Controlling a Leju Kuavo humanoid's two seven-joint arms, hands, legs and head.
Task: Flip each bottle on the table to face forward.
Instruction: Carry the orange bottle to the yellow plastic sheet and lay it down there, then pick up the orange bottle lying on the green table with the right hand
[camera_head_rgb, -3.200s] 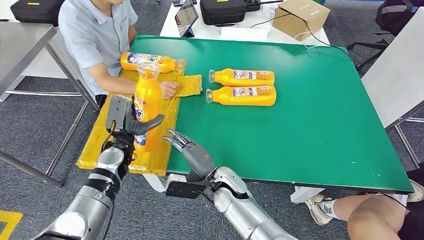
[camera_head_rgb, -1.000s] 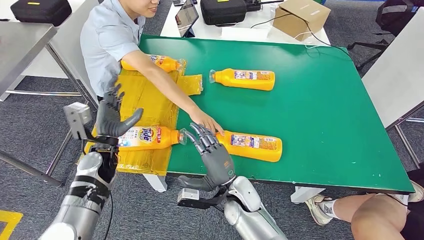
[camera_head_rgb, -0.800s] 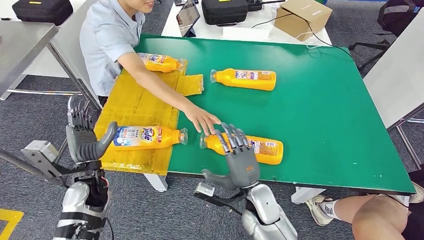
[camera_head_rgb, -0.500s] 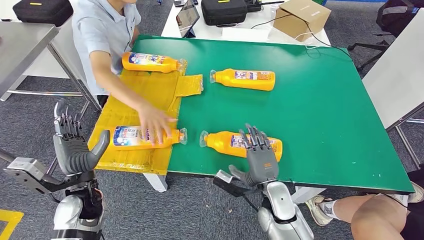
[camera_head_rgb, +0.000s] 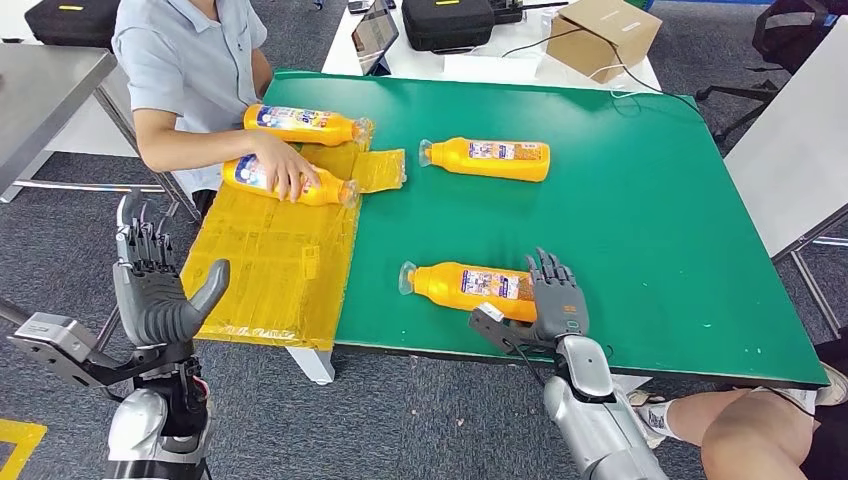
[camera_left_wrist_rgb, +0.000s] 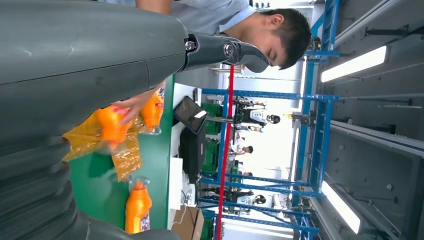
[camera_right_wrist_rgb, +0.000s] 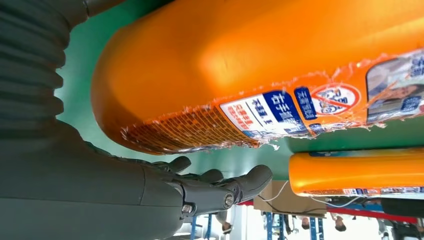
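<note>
Bottles are laid flat on the green tabletop (camera_head_rgb: 640, 200). The near bottle (camera_head_rgb: 470, 285) is reached by the right robot hand (camera_head_rgb: 556, 300), fingers spread, not gripped. The left robot hand (camera_head_rgb: 150, 290) is held open, empty. Flipping is left.

The person's hand (camera_head_rgb: 287, 168) has moved the labelled bottle (camera_head_rgb: 290, 181) to the mat's far end. The right robot hand (camera_head_rgb: 556, 300) has reached the near bottle's (camera_head_rgb: 470, 284) base. The left robot hand (camera_head_rgb: 155, 290) has withdrawn, fingers spread.

The right hand (camera_head_rgb: 556, 300) covers the base of the near bottle (camera_head_rgb: 465, 285). A person's hand (camera_head_rgb: 288, 171) hides the middle of the bottle (camera_head_rgb: 322, 189) on the yellow sheet (camera_head_rgb: 270, 270); its label is unreadable
</note>
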